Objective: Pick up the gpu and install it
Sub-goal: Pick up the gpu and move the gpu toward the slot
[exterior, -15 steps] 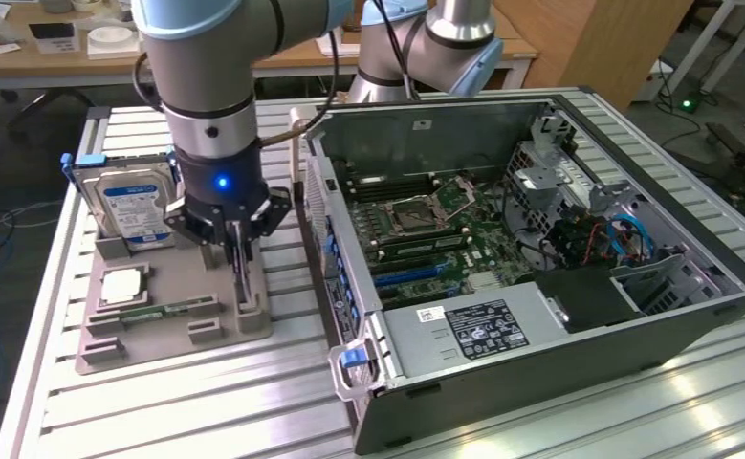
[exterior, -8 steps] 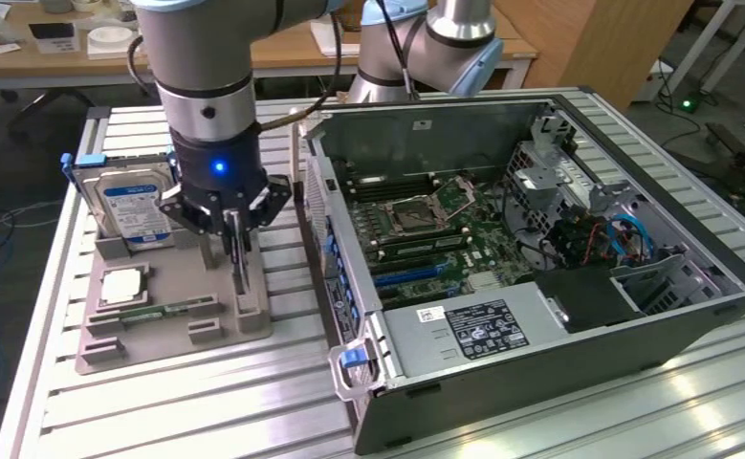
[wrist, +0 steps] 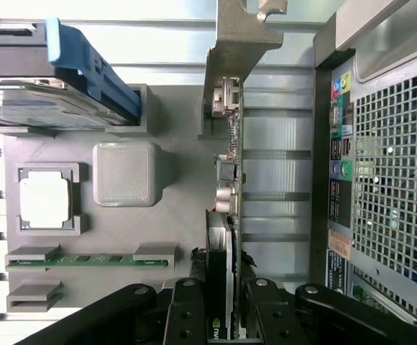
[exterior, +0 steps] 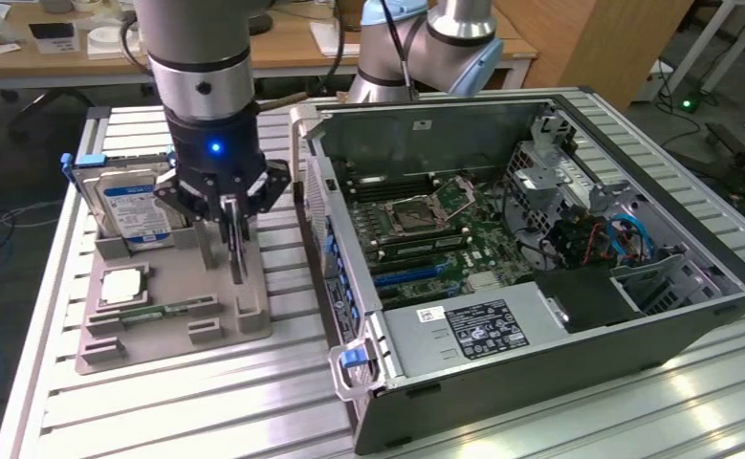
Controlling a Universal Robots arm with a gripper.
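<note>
Counting: one gripper (exterior: 230,225), one gpu (exterior: 235,260), one hard drive (exterior: 136,206), one CPU (exterior: 123,285), one green memory stick (exterior: 168,311) and one raised grey block (wrist: 126,172). All of them are sharing one grey tray (exterior: 155,342). One open PC case (exterior: 538,392) is standing beside it, and both are sitting on one slatted metal table (exterior: 193,416).

Gripper is standing partly closed, its fingers (wrist: 187,316) pinching the gpu (wrist: 231,180) from both flat sides near one end of the card. It is gripping nothing else.

Gpu is showing as a thin, flat, dark board turned edge-on. In the wrist view the rim is looking green, with small components lining it. A silvery metal bracket (wrist: 231,50) is sitting at the end away from the fingers. In the exterior view it is reading as a narrow strip running from between the fingers toward 6 o'clock.

Gpu is sitting over the tray's case-side edge. In the exterior view the hard drive is lying at its 10 o'clock, the CPU at 8, the memory stick at 7 and the PC case at 3. Can't tell whether the card's lower edge is touching the tray.
</note>
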